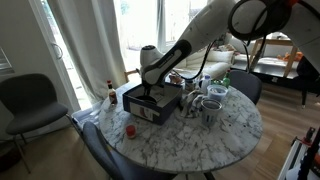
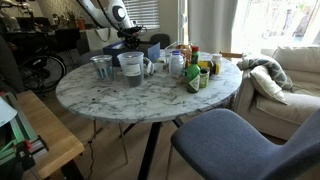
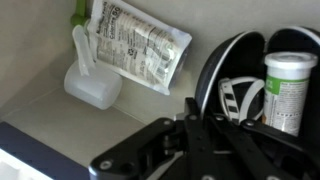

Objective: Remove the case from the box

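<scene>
The box is dark and shallow and stands on the round marble table. In the wrist view I see its grey-tan floor and a dark wall with a white patch. The black case lies inside at the right, its zipped lid open. A white bottle with a green label shows in it. My gripper reaches down into the box. Its fingers are together at the case's left rim. It also shows in an exterior view.
A printed packet and a white plastic piece lie in the box. A small red round object sits by the box. Cups and bottles crowd the table. Chairs stand around it.
</scene>
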